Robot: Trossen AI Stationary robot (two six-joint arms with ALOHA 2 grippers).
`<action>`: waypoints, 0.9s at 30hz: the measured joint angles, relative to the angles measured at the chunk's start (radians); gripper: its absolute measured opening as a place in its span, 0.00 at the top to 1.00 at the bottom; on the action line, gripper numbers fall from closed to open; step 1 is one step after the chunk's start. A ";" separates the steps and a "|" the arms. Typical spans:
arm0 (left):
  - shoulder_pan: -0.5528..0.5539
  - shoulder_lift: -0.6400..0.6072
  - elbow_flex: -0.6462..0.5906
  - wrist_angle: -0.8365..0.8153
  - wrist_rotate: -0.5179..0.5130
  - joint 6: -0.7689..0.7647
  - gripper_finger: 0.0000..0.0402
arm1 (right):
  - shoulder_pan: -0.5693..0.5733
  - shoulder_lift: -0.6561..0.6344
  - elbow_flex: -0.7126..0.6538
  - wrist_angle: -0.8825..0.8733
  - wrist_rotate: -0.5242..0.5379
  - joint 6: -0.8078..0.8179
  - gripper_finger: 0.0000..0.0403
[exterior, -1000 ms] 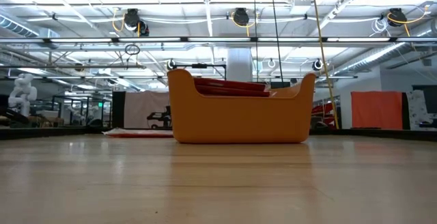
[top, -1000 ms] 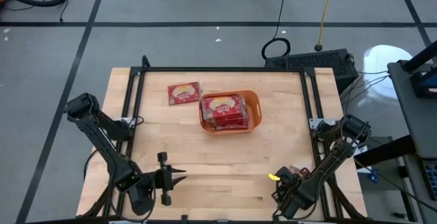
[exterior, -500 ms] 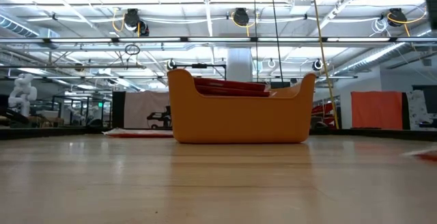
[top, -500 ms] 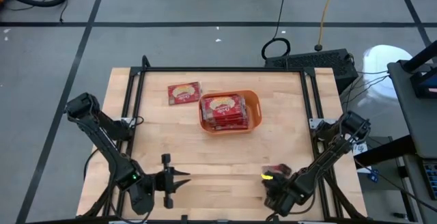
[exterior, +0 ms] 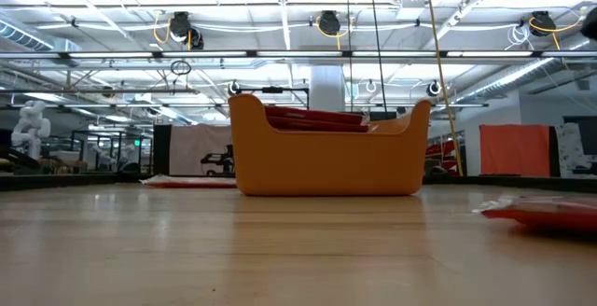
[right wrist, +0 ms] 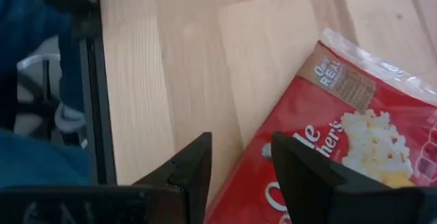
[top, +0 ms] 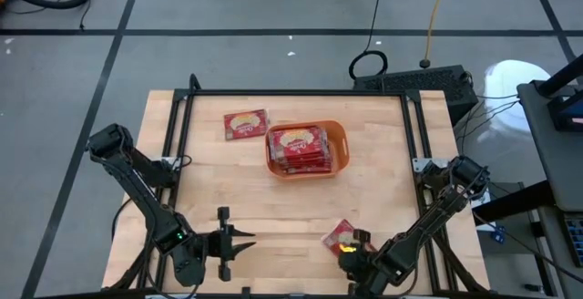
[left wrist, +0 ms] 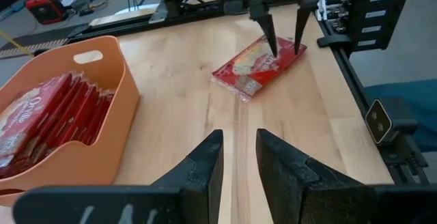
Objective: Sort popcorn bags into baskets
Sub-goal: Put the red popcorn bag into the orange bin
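The orange basket (top: 339, 135) stands at the table's far middle with several red popcorn bags (top: 299, 149) stacked inside. Another bag (top: 246, 124) lies flat on the wood at its far left. One more bag (top: 339, 232) lies flat near the front edge, right of centre, also seen in the left wrist view (left wrist: 256, 67). My right gripper (top: 349, 247) stands open at this bag's right end, fingers slanting down. My left gripper (top: 248, 242) hovers open near the front edge on the left, pointing toward the right, with nothing between its fingers. My right gripper's fingertips (left wrist: 274, 46) stand over the right end of the near bag (left wrist: 290, 54), coming from the table's right and slanting down. One finger (right wrist: 300, 176) overlaps the bag's edge (right wrist: 256, 176), the other is over bare wood. Whether they touch the bag I cannot tell.
Black frame rails run along the table's left (top: 180, 153) and right (top: 412, 144) sides and its far edge. Bare wood (top: 291, 208) lies between the basket and both grippers. Cables and a keyboard lie on the floor beyond the table's far right corner.
My right gripper has gone toward the table's left edge along the front and has rolled about its own line. The near bag, of which only a bit showed in the high view a second ago, now lies flat on the wood beside it, farther left than half a second ago.
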 joint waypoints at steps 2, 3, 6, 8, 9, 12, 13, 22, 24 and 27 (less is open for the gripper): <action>0.000 0.000 0.000 0.000 0.000 0.000 0.77 | 0.013 0.000 0.007 -0.003 0.030 0.050 0.64; 0.000 0.000 0.000 0.000 0.002 0.000 0.77 | 0.021 0.000 0.008 -0.004 0.040 0.076 0.64; 0.000 0.000 0.000 -0.001 0.005 -0.006 0.77 | 0.049 0.007 0.009 -0.023 0.043 0.117 0.64; 0.000 0.000 0.000 0.000 0.006 -0.011 0.77 | 0.066 0.017 0.007 -0.010 0.042 0.100 0.64; -0.001 0.000 0.000 -0.001 0.007 -0.012 0.77 | 0.077 0.022 0.007 0.012 0.045 0.067 0.64; -0.002 0.000 0.000 -0.001 0.007 -0.015 0.77 | 0.097 0.033 0.008 0.028 0.048 0.026 0.64; -0.002 0.000 0.000 -0.001 0.008 -0.015 0.77 | 0.102 0.040 0.008 0.014 0.049 0.033 0.64; -0.001 0.000 0.000 -0.001 0.007 -0.015 0.77 | 0.114 0.096 0.008 -0.035 0.059 -0.063 0.64; -0.001 0.000 0.000 -0.001 0.007 -0.014 0.77 | 0.114 0.096 0.009 -0.042 0.052 -0.138 0.64; -0.001 0.000 0.000 -0.001 0.007 -0.011 0.77 | 0.114 0.096 0.009 -0.049 0.050 -0.342 0.64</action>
